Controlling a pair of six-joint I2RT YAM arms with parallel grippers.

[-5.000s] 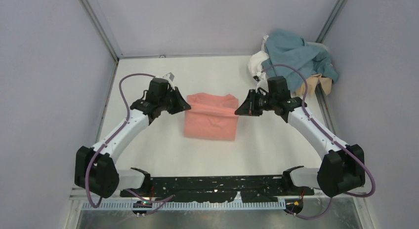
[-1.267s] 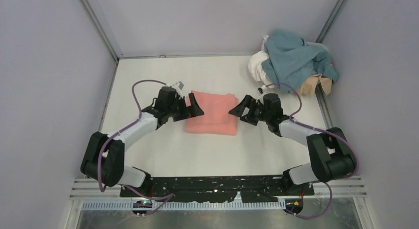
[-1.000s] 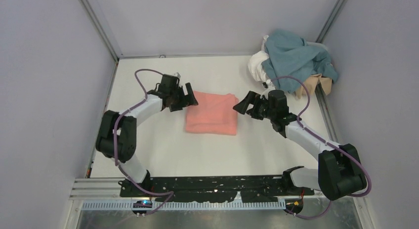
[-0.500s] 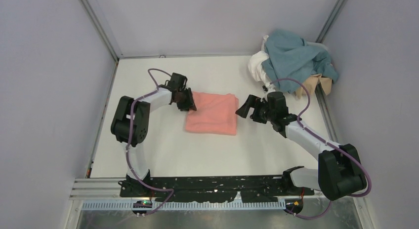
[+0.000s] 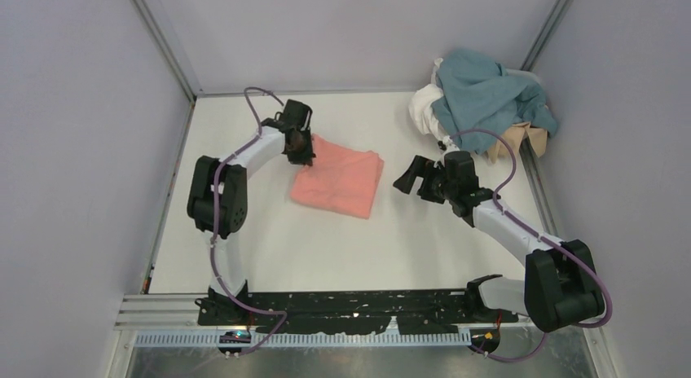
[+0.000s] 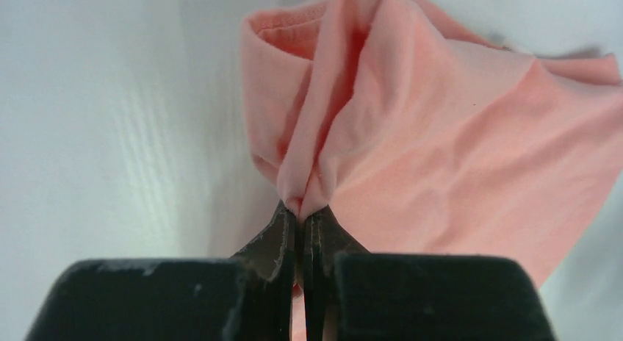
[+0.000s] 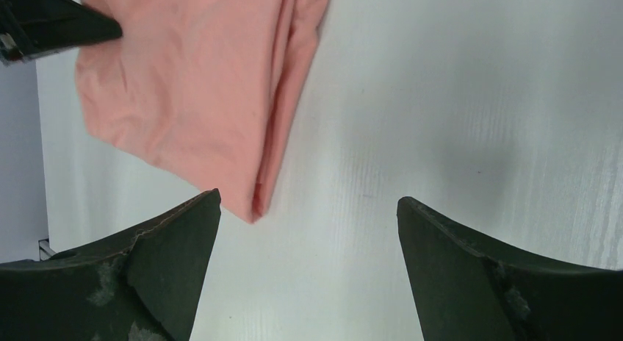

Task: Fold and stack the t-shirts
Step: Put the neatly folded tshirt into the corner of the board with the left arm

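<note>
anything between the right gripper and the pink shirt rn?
Nothing, only bare white table between the open right gripper and the folded salmon-pink t-shirt. The top view and the right wrist view both show it.

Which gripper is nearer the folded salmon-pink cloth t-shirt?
Left. The left gripper pinches the salmon-pink t-shirt partway along its left edge; the right gripper hangs open off its right edge, not touching.

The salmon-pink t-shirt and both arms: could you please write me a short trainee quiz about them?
1. True or false: the left jaws are shut on the salmon-pink t-shirt.
2. The right jaws are: A) shut on that shirt; B) open and empty; C) out of view.
3. In which corner of the table does the heap of unfolded shirts lie?
Key: 1 true; 2 B; 3 far right corner.
</note>
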